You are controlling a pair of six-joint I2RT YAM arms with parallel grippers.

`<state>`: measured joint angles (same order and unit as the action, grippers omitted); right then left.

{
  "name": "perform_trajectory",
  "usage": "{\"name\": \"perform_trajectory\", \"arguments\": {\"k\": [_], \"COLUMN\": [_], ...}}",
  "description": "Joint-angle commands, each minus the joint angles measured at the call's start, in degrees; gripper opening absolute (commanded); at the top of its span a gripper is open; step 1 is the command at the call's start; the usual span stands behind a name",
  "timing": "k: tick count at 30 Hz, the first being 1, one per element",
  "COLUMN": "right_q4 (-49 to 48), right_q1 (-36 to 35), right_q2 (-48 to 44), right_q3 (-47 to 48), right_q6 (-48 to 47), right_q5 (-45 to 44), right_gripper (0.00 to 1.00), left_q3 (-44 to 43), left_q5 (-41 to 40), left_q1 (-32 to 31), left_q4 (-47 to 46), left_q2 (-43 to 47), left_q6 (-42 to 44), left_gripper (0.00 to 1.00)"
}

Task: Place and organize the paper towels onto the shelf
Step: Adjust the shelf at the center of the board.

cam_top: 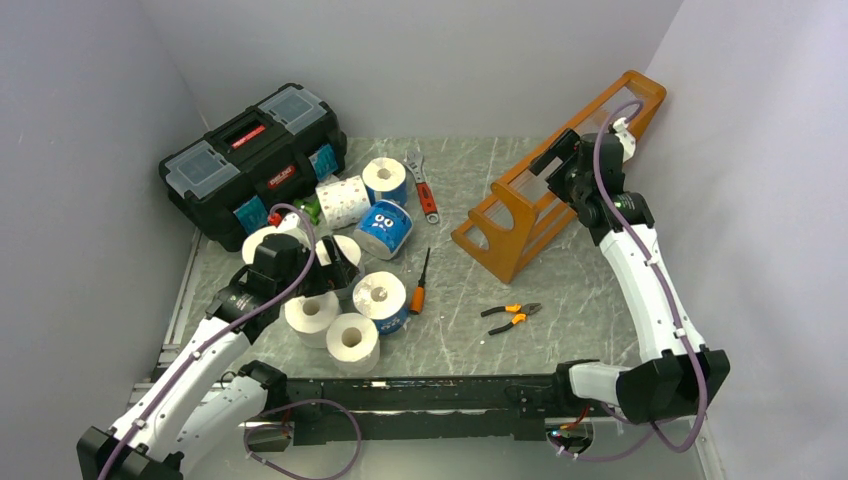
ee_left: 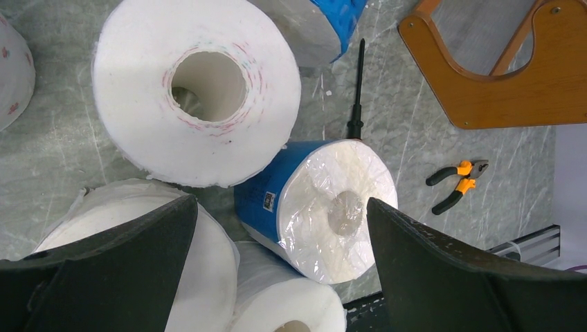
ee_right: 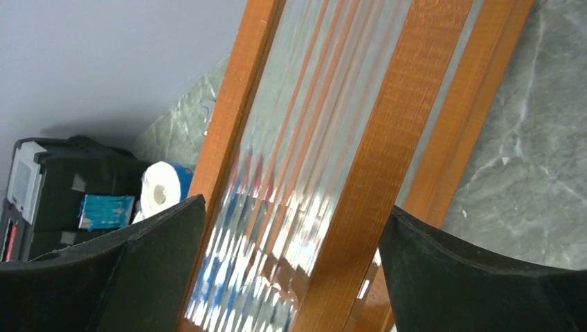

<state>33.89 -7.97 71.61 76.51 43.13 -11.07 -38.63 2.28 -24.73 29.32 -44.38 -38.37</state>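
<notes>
The shelf (cam_top: 520, 215) lies tipped on its side at the right of the table, and its orange-brown rails and ribbed shiny panel (ee_right: 325, 138) fill the right wrist view. My right gripper (cam_top: 562, 160) is open, its jaws astride that panel (ee_right: 294, 207). Several paper towels are bunched at the left: white rolls (cam_top: 312, 315) (cam_top: 352, 340) and blue-wrapped ones (cam_top: 382, 297) (cam_top: 385, 228). My left gripper (cam_top: 335, 270) hovers open over the bunch. In its view the jaws (ee_left: 282, 204) straddle a blue-wrapped roll (ee_left: 325, 207), with a white roll (ee_left: 197, 90) beyond.
A black toolbox (cam_top: 250, 160) stands at the back left, against the rolls. A red-handled wrench (cam_top: 424, 190), a screwdriver (cam_top: 420, 285) and orange pliers (cam_top: 512, 315) lie between the rolls and the shelf. Grey walls close in on three sides.
</notes>
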Motion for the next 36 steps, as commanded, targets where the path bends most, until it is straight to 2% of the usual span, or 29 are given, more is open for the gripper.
{"name": "perform_trajectory", "arguments": {"k": [1, 7, 11, 16, 22, 29, 33, 36], "right_q4": [-8.5, -12.4, -10.8, -9.4, -1.5, 6.4, 9.3, 12.2], "right_q1": [1.2, 2.4, 2.5, 2.5, 2.4, 1.8, -2.1, -11.8], "right_q2": [-2.5, -4.4, -4.1, -5.4, -5.9, -11.8, -14.1, -12.4], "right_q3": [-3.5, -8.3, -8.1, -7.1, -2.3, 0.2, 4.9, 10.3], "right_q6": [1.0, 1.0, -1.8, -2.7, -2.5, -5.3, -9.5, -13.7], "right_q5": [6.7, 10.1, 10.1, 10.3, 10.3, 3.8, 1.2, -4.4], "right_gripper": [0.92, 0.85, 0.83, 0.99, 1.00, 1.00, 0.99, 0.98], "left_q3": [0.3, 1.0, 1.4, 1.4, 1.3, 1.5, 1.0, 0.0], "left_q5": [0.7, 0.9, 0.9, 1.4, 1.6, 1.6, 1.6, 1.5], "left_q1": [-0.1, -0.1, -0.1, -0.1, -0.1, -0.1, -0.1, -0.1], "left_q4": [-2.3, -2.6, -2.6, -3.0, -3.1, -3.2, -3.0, -2.7], "left_q2": [1.1, 1.2, 1.3, 0.6, 0.2, 0.5, 0.1, -0.2], "left_q6": [-0.3, -0.6, -0.6, -0.7, -0.6, -0.8, -0.7, -0.8], "left_gripper": [0.99, 0.99, 0.99, 0.99, 0.99, 0.99, 0.99, 0.99]}}
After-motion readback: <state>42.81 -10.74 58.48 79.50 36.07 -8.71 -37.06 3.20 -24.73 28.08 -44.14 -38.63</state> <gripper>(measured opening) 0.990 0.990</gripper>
